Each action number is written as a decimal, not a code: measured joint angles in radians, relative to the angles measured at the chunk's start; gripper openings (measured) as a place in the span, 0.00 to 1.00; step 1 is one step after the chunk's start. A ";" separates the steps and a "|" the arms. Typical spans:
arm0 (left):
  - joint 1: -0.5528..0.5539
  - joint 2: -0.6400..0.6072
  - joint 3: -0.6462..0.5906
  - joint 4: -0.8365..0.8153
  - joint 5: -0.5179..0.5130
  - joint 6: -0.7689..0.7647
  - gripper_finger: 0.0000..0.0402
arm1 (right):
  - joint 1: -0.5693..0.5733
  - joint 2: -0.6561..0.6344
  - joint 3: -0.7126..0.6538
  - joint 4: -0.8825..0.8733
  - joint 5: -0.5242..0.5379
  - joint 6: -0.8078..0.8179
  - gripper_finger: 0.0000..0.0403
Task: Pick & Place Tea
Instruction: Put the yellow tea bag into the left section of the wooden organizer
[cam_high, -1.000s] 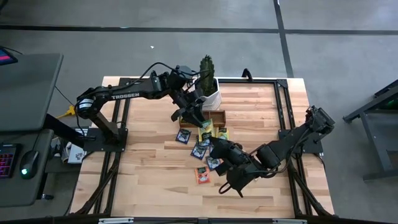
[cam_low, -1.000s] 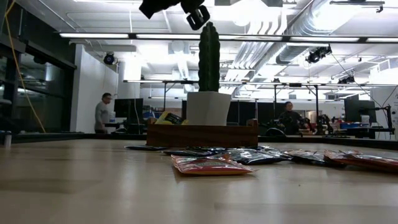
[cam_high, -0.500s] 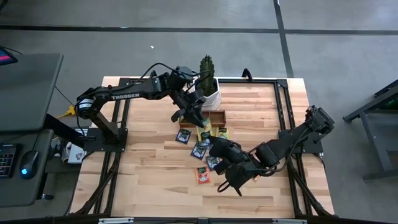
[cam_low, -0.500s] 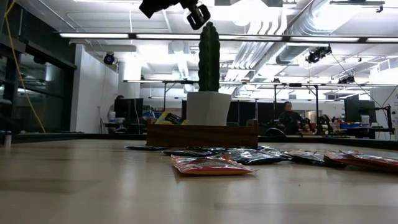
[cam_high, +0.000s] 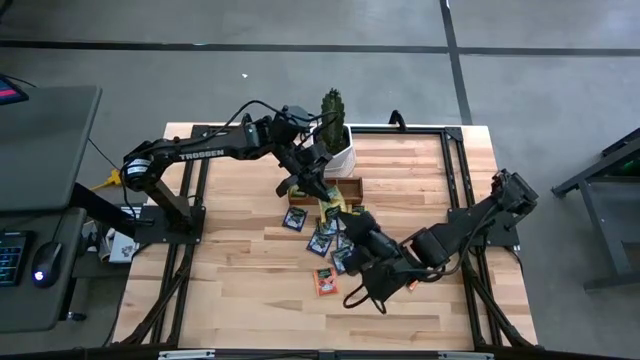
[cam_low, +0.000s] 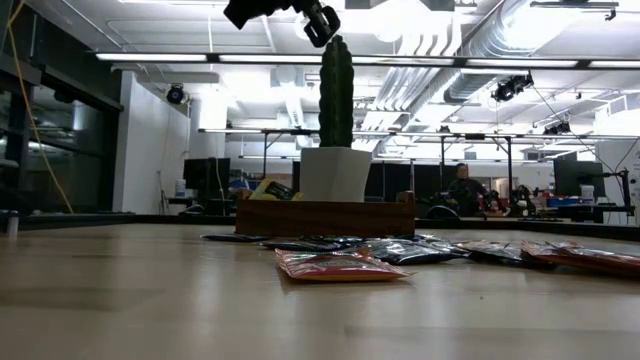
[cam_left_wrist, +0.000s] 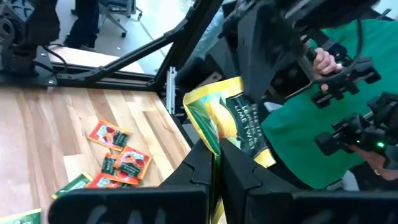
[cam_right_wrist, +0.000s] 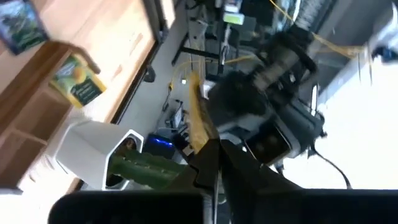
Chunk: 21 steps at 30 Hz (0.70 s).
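The left gripper (cam_left_wrist: 214, 163) had just closed on a flat yellow-green tea sachet (cam_left_wrist: 233, 118) held by the right gripper (cam_right_wrist: 214, 163) (also clamped) above the wooden tray (cam_high: 350, 186), indicating a handover.

Potted cactus (cam_high: 333, 125) behind wooden tray (cam_high: 350, 188).

You are looking level across the wooden table (cam_low: 150, 300) at the brown tray (cam_low: 325, 215), your landmark. Behind the tray stands a white pot (cam_low: 334, 174) holding a tall green cactus (cam_low: 336, 92). A dark gripper (cam_low: 318, 22) hangs just above the cactus tip. In front of the tray lie flat tea sachets: an orange-red one (cam_low: 335, 266) nearest you, dark ones (cam_low: 400, 250) beyond it. A yellow sachet (cam_low: 268, 189) sticks up from the tray.
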 joint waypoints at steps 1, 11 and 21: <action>0.000 0.000 0.000 -0.001 0.000 0.001 0.01 | 0.004 -0.010 0.000 0.009 0.003 0.023 0.04; 0.000 0.000 0.000 0.001 -0.038 0.038 0.00 | 0.074 -0.079 0.001 0.026 -0.005 0.508 0.23; 0.000 0.000 -0.001 0.271 -0.236 0.192 0.00 | 0.071 -0.165 0.001 -0.013 -0.177 1.272 0.40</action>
